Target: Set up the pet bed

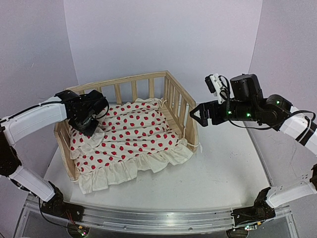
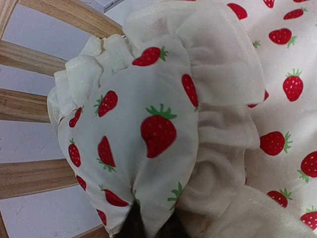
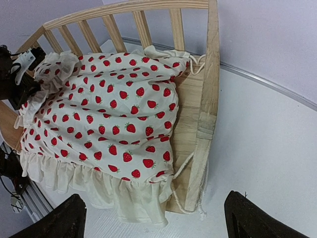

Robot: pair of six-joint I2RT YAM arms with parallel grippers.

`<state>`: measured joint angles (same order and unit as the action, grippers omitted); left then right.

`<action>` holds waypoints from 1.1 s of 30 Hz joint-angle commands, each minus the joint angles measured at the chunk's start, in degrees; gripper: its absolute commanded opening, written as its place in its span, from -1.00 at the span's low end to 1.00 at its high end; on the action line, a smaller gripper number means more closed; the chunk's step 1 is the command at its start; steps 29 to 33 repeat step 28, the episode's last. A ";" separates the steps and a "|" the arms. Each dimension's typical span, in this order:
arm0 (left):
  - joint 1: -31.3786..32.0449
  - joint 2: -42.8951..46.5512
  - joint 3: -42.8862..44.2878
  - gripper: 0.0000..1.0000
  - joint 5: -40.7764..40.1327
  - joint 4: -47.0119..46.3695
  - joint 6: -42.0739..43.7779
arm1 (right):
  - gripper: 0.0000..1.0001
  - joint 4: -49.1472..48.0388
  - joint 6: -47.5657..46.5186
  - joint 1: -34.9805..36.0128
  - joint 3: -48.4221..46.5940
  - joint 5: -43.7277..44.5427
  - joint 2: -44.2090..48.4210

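The pet bed (image 1: pixel 148 79) is a light pine frame with slatted rails, standing left of the table's middle. Its strawberry-print cushion (image 1: pixel 133 131) lies inside, and the white ruffle hangs over the open front. My left gripper (image 1: pixel 91 124) is at the bed's back left corner, shut on a puffy, ruffled piece of strawberry fabric (image 2: pixel 148 124). I cannot tell whether that piece is the cushion's corner or a separate pillow. My right gripper (image 1: pixel 195 115) hovers open just right of the bed's right rail (image 3: pixel 208 99), holding nothing. A tie string (image 3: pixel 181 168) trails at the front right corner.
White tabletop (image 1: pixel 223 163) stretches right of and in front of the bed. An aluminium rail (image 1: pixel 158 218) runs along the near edge by the arm bases. Pale walls close in behind and on both sides.
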<state>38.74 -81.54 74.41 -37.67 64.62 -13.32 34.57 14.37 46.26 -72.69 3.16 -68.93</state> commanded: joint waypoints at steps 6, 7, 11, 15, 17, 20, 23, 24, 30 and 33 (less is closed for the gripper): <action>-1.61 0.97 7.02 0.89 4.84 1.61 -2.47 | 0.97 5.92 -7.64 0.17 -5.14 12.33 3.09; -1.65 1.75 9.65 0.97 5.82 1.31 -1.43 | 0.97 7.45 -8.68 0.06 -6.43 14.25 2.97; -1.67 6.84 19.60 0.99 22.65 -6.85 4.35 | 0.97 12.76 -13.25 -2.71 -11.34 21.82 2.24; -2.00 9.01 28.70 0.99 33.73 -18.30 6.57 | 0.97 15.95 -16.60 -11.26 -17.57 23.64 1.32; -2.00 10.46 30.86 0.98 30.06 -23.82 7.51 | 0.97 16.66 -17.98 -12.73 -20.92 25.63 1.32; -3.16 16.84 22.52 0.99 21.70 -41.18 12.79 | 0.97 14.90 -21.07 -12.77 -22.67 26.31 4.37; -5.42 17.84 19.92 0.99 18.43 -48.51 17.38 | 0.97 11.98 -23.43 -12.77 -22.37 28.28 7.98; -6.00 17.82 19.55 0.99 19.06 -49.68 18.28 | 0.97 11.53 -23.97 -12.77 -22.21 28.70 9.20; -6.40 18.80 18.34 0.99 18.93 -52.30 20.33 | 0.97 10.44 -23.54 -12.77 -20.23 28.15 13.89; -6.40 18.80 18.34 0.99 18.93 -52.30 20.33 | 0.97 10.44 -23.54 -12.77 -20.23 28.15 13.89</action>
